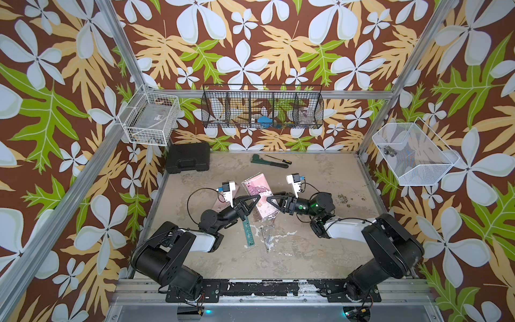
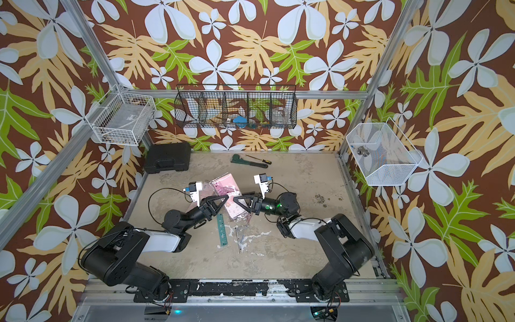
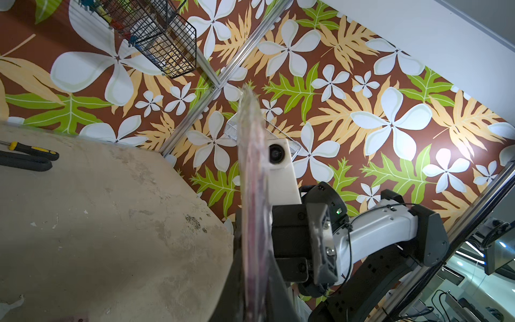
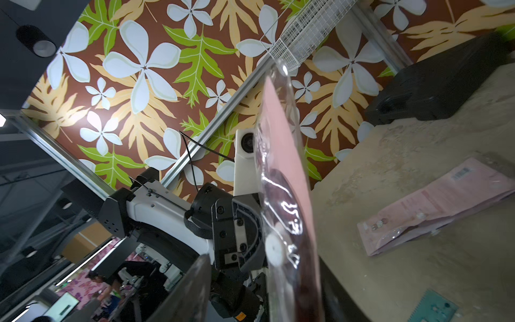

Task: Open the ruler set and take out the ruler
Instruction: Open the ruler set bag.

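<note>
In both top views the two grippers meet tip to tip over the middle of the table [image 1: 320,251], with the ruler set [image 1: 255,185] between them. It is a flat pink card in a glossy clear sleeve. Only the wrist views show who has it.

In the left wrist view the sleeve runs edge-on between the dark fingers [image 3: 231,292] of the left gripper [image 1: 257,197], which are drawn narrow and pinch it. In the right wrist view the jaws of the right gripper [image 1: 269,199] stand wide: one dark finger [image 4: 189,290] is well clear of the crinkled plastic, and I cannot tell whether the other touches it.

The right wrist view also shows a second pink pack [image 4: 434,206] lying flat on the table, with a barcode on it. From above it is half hidden under the left wrist.

One green ruler [image 1: 249,232] — a long, flat strip — lies on the table just near of the held set, its far end under the left gripper. A clear plastic piece [image 1: 264,235] lies just to its right.

The table is rough, stained beige. At its far side are:
- one black ribbed case [image 1: 188,157] on the left
- one dark wrench [image 1: 262,161]
- one screwdriver [image 1: 280,159] with a yellow-and-black handle

Three baskets hang on the walls — a white wire one [image 1: 152,120] on the left, a long black one with compartments [image 1: 262,108] at the far side, and a white mesh one [image 1: 415,156] on the right.
</note>
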You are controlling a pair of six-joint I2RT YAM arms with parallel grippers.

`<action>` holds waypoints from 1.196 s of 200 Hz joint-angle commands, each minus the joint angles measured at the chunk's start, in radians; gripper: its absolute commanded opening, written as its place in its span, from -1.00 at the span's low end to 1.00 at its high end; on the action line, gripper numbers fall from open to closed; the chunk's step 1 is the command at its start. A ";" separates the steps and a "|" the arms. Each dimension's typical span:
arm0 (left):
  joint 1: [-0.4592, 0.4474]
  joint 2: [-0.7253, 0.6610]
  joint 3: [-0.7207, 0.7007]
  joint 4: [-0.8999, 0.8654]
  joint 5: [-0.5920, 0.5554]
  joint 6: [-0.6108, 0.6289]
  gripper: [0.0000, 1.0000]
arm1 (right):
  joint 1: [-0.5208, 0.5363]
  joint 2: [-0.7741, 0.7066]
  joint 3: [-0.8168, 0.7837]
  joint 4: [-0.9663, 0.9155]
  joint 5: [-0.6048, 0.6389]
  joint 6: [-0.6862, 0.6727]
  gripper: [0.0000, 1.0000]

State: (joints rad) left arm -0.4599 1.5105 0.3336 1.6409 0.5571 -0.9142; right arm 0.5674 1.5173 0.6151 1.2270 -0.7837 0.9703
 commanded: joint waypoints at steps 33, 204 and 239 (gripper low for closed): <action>-0.021 -0.186 0.011 -0.250 -0.123 0.193 -1.00 | 0.051 -0.287 0.029 -0.751 0.652 -0.626 0.51; -0.075 -0.329 0.104 -0.701 -0.210 0.344 -1.00 | 0.347 -0.307 -0.037 -0.497 0.950 -0.946 0.10; -0.080 -0.327 0.108 -0.701 -0.200 0.349 -1.00 | 0.348 -0.225 0.026 -0.530 1.002 -0.945 -0.03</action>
State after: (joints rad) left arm -0.5373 1.1809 0.4320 0.9314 0.3416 -0.5816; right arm 0.9161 1.2591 0.6090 0.7010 0.1631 0.0349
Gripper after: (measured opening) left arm 0.117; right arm 0.503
